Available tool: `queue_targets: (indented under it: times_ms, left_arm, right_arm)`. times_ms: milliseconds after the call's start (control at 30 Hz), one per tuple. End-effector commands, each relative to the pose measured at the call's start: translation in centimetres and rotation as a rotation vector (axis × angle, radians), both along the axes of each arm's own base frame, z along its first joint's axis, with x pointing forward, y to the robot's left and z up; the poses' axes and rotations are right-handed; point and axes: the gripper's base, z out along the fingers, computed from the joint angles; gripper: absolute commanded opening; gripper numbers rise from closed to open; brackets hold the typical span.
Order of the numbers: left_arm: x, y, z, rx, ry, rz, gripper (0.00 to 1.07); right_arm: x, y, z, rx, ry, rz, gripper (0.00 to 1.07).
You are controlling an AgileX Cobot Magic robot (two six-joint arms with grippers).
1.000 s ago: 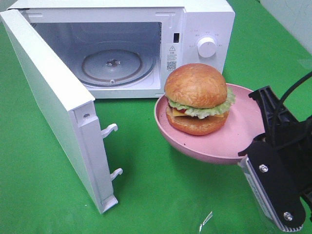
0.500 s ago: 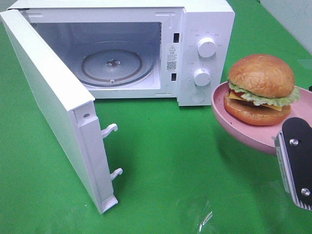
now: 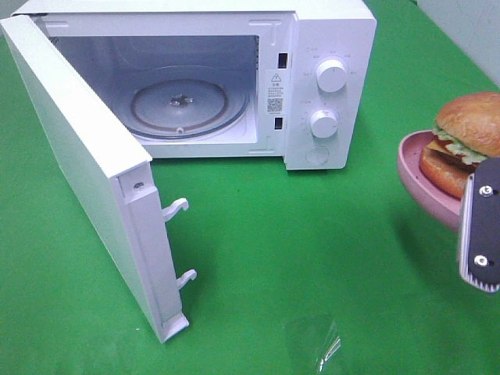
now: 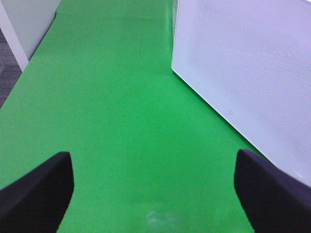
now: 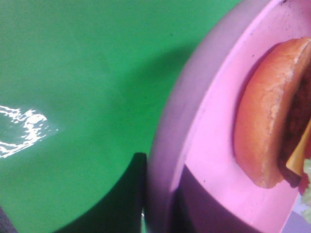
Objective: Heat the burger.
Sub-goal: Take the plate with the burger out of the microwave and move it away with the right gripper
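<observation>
Showing no legible writing, microwave (image 3: 234, 70), burger (image 3: 469, 141)

The microwave (image 3: 234, 78) is showing a white casing, a white open door (image 3: 94, 187), two white knobs (image 3: 331, 75) and a clear grey-tinted glass turntable (image 3: 181, 105). Beneath the microwave, the table cover (image 3: 312, 258) is showing plain bright green. To the right of the microwave, the burger (image 3: 469, 141) is showing a golden-brown bun, green lettuce and yellow cheese, on a pink plate (image 3: 426, 176). In the left wrist view, the microwave's side panel (image 4: 252, 73) is displaying a fine dotted pattern.
</observation>
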Motion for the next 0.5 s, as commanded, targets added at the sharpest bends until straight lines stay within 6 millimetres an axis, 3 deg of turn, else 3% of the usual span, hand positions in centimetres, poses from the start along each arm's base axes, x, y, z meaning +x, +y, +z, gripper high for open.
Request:
queue_targets:
  times_ms: [33,500]
  left_arm:
    - [-0.19,-0.05,0.07,-0.004,-0.025,-0.001,0.82]
    - [-0.19,-0.05,0.07,-0.004,-0.025,-0.001,0.82]
  right_arm:
    - [0.48,-0.64,0.79,-0.008,-0.086,-0.080,0.00]
    - [1.04,-1.07,0.65,0.023,-0.125,-0.247,0.00]
